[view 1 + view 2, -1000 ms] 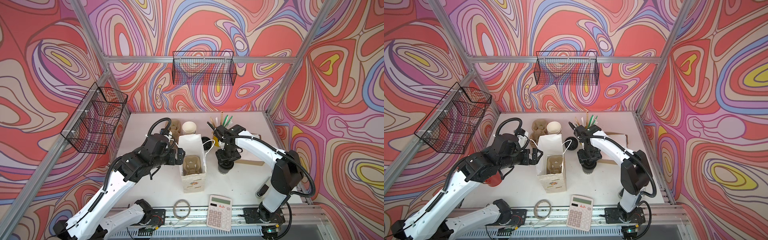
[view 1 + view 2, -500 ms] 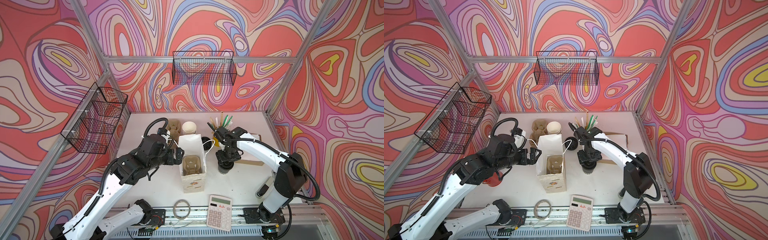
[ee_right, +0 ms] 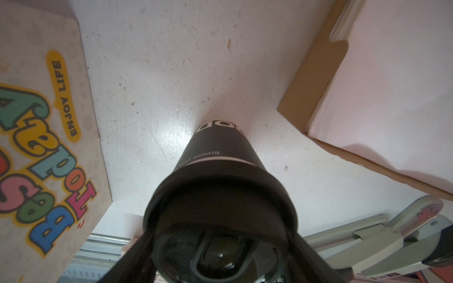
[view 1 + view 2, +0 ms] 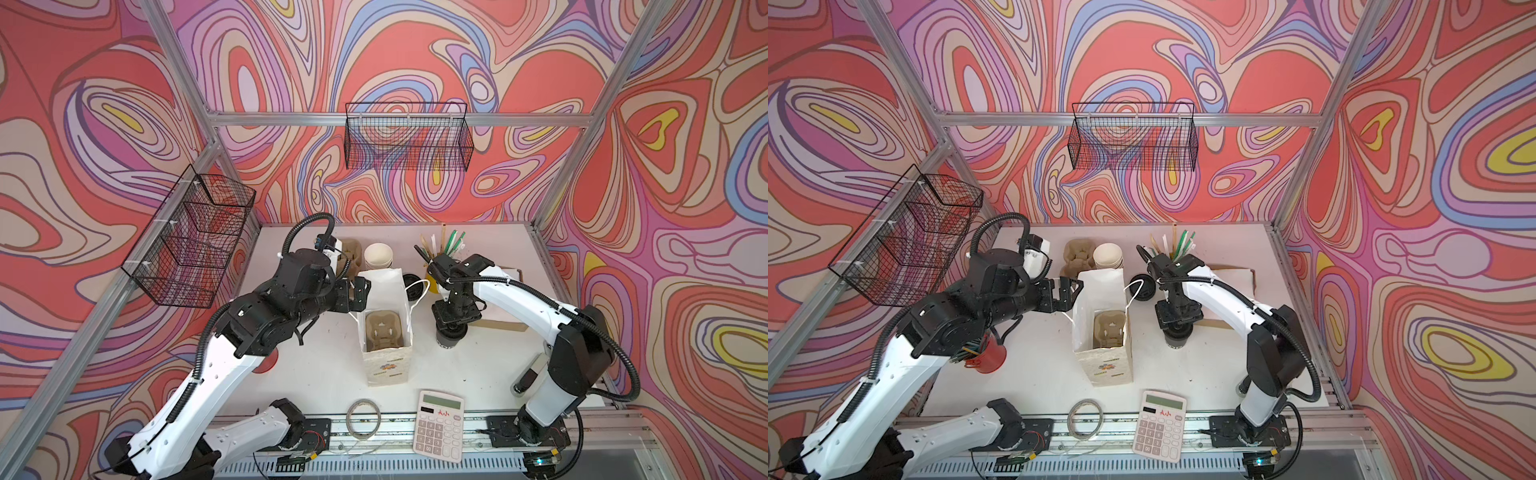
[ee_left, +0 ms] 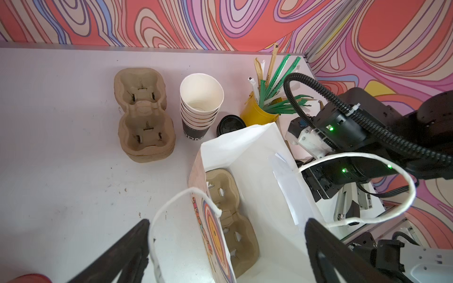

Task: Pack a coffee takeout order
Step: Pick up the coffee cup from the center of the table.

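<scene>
Seen from above, a white bench (image 4: 316, 365) sits inside a booth with swirling red, pink and purple walls, and two robot arms work over it.

A tall white paper bag (image 4: 388, 365) printed with a flower stands upright and open in the middle of the bench. A tan pulp two-cup carrier (image 4: 384, 332) lies at the bottom of it, and both of its cup wells are empty.

The left end effector (image 4: 362, 296) is level with the bag's mouth, on the robot's left side of it. In the left wrist view its fingers are spread wide, and the near wall of the bag sits in the gap between them. They grip nothing. Whether they touch the paper cannot be told.

On the other side of the bag, near but apart from it, a black paper cup (image 4: 448, 338) stands upright on the bench with its black lid (image 3: 220, 191) on. The right end effector (image 4: 455, 322) points straight down over it. In the right wrist view its fingers pinch the lid, one against each side.

Behind the bag are a stack of spare pulp carriers (image 4: 351, 253), a stack of lidless white-lined cups (image 4: 378, 255), a loose black lid (image 4: 412, 284) and a yellow pot of straws (image 5: 257, 111).

A flat cardboard box (image 3: 313, 80) lies just beyond the cup. A calculator (image 4: 439, 424) rests at the front edge.
</scene>
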`<state>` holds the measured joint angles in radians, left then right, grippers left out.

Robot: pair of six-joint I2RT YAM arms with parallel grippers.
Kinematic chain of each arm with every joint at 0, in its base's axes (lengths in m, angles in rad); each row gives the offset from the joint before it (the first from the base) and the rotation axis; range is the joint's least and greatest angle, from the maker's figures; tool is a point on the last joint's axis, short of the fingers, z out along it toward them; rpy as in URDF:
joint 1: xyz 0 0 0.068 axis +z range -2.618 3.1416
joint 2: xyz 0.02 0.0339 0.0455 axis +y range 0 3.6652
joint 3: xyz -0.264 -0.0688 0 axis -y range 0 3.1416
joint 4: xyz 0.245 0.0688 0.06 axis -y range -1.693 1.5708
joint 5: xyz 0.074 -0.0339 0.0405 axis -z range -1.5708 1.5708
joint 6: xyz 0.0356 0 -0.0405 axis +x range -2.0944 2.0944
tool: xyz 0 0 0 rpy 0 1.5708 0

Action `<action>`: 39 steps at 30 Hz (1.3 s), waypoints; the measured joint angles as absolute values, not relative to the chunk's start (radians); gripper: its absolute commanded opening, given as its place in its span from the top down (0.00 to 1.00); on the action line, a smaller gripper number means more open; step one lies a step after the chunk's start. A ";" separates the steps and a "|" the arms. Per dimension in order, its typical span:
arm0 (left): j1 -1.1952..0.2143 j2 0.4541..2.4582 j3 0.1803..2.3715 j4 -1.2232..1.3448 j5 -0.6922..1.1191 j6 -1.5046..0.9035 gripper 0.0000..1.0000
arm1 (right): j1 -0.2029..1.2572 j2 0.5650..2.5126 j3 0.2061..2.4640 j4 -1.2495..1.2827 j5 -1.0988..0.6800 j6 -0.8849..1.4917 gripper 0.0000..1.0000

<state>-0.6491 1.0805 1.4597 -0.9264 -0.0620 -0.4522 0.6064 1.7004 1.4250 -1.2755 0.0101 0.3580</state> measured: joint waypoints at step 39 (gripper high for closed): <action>-0.564 1.770 2.080 -1.339 0.133 0.295 0.28 | 0.606 1.646 1.382 -1.263 0.037 0.352 0.26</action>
<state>-0.5640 1.7699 2.0800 -1.3388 0.1326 0.2947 0.6064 1.6459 1.3819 -1.2629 0.0372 0.3523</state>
